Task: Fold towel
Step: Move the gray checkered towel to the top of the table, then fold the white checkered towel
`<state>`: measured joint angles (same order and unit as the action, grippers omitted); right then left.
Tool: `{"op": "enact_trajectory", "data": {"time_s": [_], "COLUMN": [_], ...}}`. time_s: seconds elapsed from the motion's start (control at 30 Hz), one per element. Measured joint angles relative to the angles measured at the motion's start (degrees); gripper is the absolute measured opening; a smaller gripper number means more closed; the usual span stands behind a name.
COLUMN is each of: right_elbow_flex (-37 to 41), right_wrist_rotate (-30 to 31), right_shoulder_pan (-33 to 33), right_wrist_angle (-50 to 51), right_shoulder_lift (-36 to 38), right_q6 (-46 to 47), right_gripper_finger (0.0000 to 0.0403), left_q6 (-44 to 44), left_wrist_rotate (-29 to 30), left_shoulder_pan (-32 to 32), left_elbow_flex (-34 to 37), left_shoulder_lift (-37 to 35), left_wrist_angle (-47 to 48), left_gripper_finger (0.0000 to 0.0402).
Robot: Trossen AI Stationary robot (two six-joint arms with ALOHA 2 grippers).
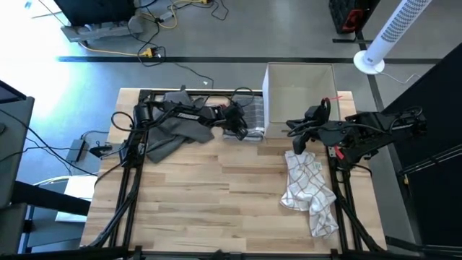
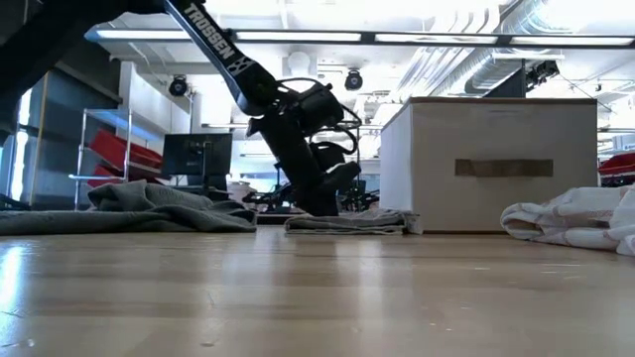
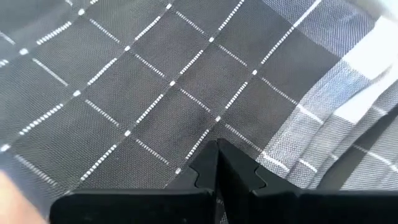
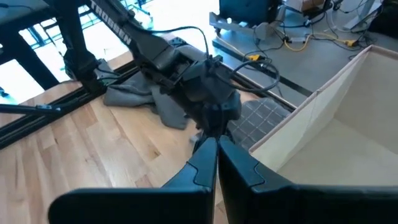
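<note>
three towels, one box [image 1: 299, 87]; both end effectors closed, apparently holding nothing

I see two matte black jointed arms with thin black cables looped along their links, white "TROSSEN" lettering on the left arm [image 2: 213, 40], and angular black fingers [image 3: 239, 171] with notched tips.

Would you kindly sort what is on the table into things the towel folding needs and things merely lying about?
Belonging to the job:
folded checked towel
left gripper, shut, over it
crumpled grey towel
white patterned towel

Lying about:
white box
right gripper, shut, waiting
</note>
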<state>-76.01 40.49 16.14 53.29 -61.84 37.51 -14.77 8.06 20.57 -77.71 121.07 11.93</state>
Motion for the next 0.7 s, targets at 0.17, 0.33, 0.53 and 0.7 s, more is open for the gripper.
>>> {"op": "enact_trajectory", "data": {"time_s": [0.17, 0.33, 0.53, 0.7], "right_elbow_flex": [0.00, 0.00, 0.00, 0.00], "right_wrist_rotate": [-3.01, -4.20, -6.55, -10.45], "right_shoulder_pan": [0.00, 0.00, 0.00, 0.01], "right_wrist_angle": [1.27, 1.82, 1.82, 1.73], "right_shoulder_lift": [0.00, 0.00, 0.00, 0.00], "right_q6": [-0.32, -2.16, -4.97, -7.39], "right_gripper_finger": [0.0000, 0.0000, 0.0000, 0.0000], "left_q6": [6.41, 6.94, 7.78, 12.87], "left_wrist_rotate": [1.52, 1.52, 0.66, -0.07], "left_shoulder_pan": [0.05, -0.60, -0.95, -1.80], "left_elbow_flex": [-5.70, -8.80, -9.05, -9.07], "left_shoulder_lift": [-0.07, -2.23, -8.60, -16.50], "left_wrist_angle": [9.57, 15.22, 20.25, 29.07], "left_gripper_finger": [0.0000, 0.0000, 0.0000, 0.0000]}}
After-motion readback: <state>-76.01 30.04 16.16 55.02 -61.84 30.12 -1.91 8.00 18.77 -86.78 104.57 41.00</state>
